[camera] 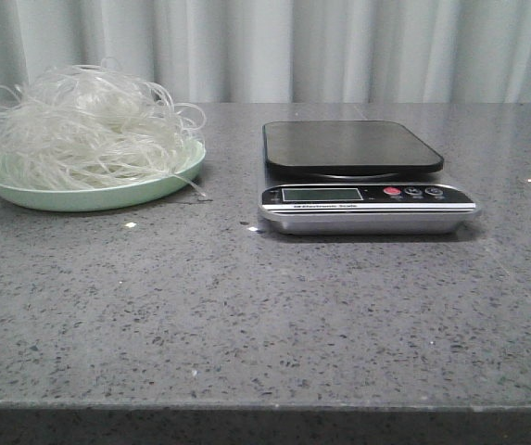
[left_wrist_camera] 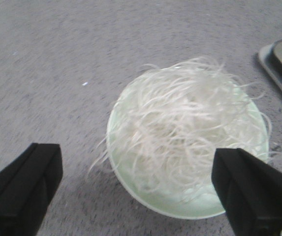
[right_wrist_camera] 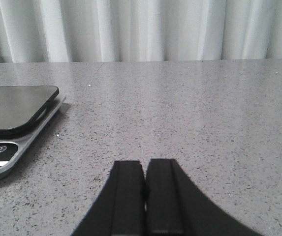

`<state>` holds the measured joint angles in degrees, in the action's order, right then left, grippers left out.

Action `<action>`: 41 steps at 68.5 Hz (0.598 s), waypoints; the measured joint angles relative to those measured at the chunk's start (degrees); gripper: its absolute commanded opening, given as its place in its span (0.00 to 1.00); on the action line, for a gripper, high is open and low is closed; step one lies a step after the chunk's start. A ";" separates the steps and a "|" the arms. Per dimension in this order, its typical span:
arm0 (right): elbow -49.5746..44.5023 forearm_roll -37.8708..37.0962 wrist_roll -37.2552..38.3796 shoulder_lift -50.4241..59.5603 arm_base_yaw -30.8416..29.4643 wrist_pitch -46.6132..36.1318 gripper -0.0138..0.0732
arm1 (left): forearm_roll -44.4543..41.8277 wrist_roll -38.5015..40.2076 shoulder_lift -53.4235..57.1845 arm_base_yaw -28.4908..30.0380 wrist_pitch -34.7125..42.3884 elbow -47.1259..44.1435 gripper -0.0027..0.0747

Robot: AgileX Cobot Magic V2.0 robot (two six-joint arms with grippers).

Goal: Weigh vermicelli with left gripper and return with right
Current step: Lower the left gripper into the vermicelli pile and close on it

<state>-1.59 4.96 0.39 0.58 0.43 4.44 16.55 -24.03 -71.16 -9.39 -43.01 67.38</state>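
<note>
Left tool (left_wrist_camera: 138, 189) spread wide, fluffy whitish vermicelli tangle (left_wrist_camera: 185, 130) w/ pale green plate (left_wrist_camera: 180, 209) just ahead btwn fingers; right tool (right_wrist_camera: 144, 196) pressed together.

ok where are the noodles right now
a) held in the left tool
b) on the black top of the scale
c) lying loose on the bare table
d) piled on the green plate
d: the noodles sit heaped on the green plate, left of the scale, whose top is bare; the left tool hangs open above them, holding nothing.
</note>
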 measured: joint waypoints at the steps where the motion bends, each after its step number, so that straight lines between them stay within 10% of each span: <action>1: 0.00 0.00 0.00 0.00 0.00 0.00 0.33 | 0.28 -0.93 -1.08 -0.38 -0.33 0.93 0.91; 41: 0.00 0.00 0.00 0.00 0.00 0.00 0.33 | 1.06 -3.75 -19.84 -4.47 -1.33 6.51 0.90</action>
<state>-1.59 4.96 0.39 0.58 0.43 4.44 17.60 -27.77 -91.00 -13.86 -44.34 73.88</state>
